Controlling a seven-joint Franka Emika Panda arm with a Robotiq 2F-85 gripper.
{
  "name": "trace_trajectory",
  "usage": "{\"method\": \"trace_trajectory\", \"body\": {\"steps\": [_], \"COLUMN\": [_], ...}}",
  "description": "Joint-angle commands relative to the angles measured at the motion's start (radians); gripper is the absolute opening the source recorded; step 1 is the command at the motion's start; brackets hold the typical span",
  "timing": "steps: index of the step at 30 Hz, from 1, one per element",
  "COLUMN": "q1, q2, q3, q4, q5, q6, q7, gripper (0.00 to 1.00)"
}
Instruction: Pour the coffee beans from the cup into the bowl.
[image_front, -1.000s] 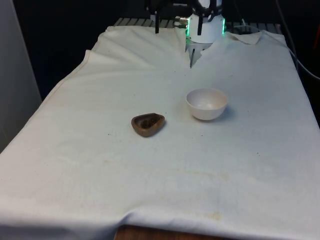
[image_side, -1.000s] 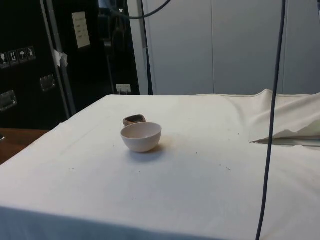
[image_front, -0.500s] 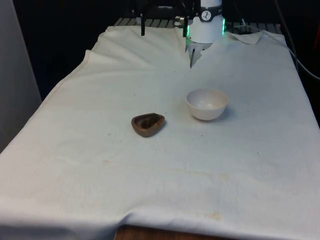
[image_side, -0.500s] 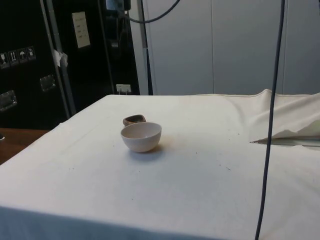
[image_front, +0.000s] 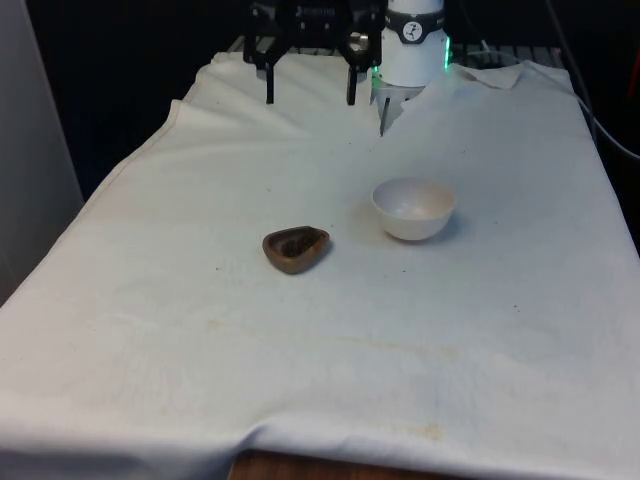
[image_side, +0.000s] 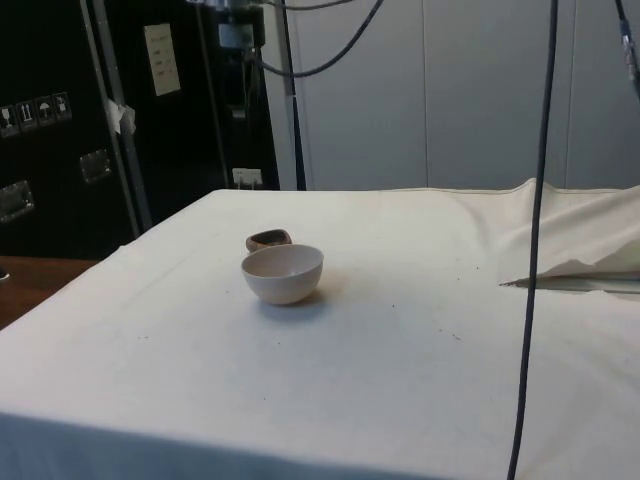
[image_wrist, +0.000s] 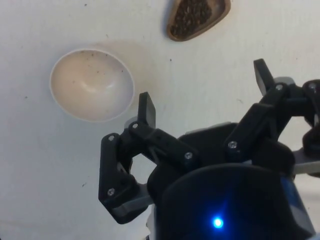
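I see the cup (image_front: 296, 249) beside the bowl (image_front: 413, 207), narrow end pointing toward it, while my gripper (image_front: 309, 82) hangs spread wide, grasping nothing.

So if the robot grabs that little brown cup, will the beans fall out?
Maybe. The brown cup looks shallow and wide, so tilting could spill its coffee beans. It looks small and probably light, so a nudge might slide it on the white cloth.
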Motion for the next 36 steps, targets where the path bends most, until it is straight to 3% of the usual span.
{"method": "trace_trajectory", "body": {"steps": [1,15,16,33,34,36], "q1": [-0.005,-0.009,-0.005,-0.013,-0.009,-0.016], "q2": [0.014,0.126,0.115,0.222,0.216,0.239], "q3": [0.003,-0.007,-0.010,-0.023,-0.026,-0.023], "q4": [0.007,0.067,0.062,0.075,0.073,0.076], "q5": [0.007,0.003,0.000,0.000,-0.001,0.001], "q6": [0.006,0.028,0.017,0.113,0.103,0.128], "q7": [-0.017,-0.112,-0.099,-0.228,-0.220,-0.250], "gripper": [1.00,1.00,1.00,1.00,1.00,1.00]}}
